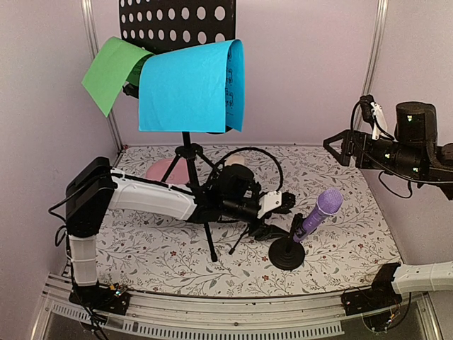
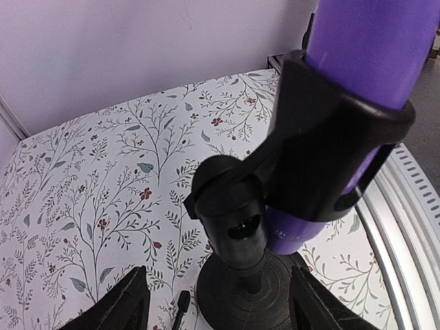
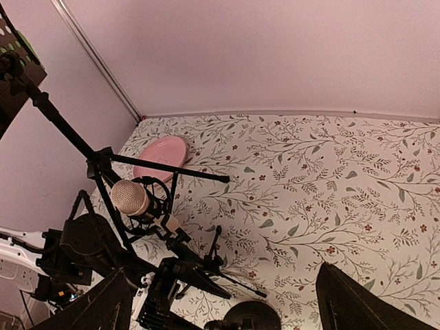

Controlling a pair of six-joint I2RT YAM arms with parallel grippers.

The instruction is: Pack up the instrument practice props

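Low down, left gripper (image 2: pixel 218 304) open just beside stand (image 1: pixel 286 253) holding purple microphone (image 1: pixel 320 211)

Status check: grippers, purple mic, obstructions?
Left gripper open, jaws beside the mic stand. Right gripper open, empty, raised at right. Purple microphone clipped in the stand, tilted. Music rack tripod stands close by.

Music rack (image 1: pixel 177 21) on its tripod (image 1: pixel 195 180) stands back centre-left on the table (image 1: pixel 354 212), with the left sheet (image 1: pixel 110 71) and right sheet (image 1: pixel 187 88) draped side by side over it. A disc (image 1: pixel 164 170) lies behind the tripod legs. The second microphone (image 3: pixel 129 198) sits in a mount (image 3: pixel 148 220) just right of the tripod. The round-base support (image 1: pixel 287 253) is front centre-right, holding the microphone (image 1: pixel 322 211) clipped in and tilted up-right. The left gripper (image 1: pixel 285 204) is just left of that support. The right gripper (image 1: pixel 338 145) is raised far right, well apart.
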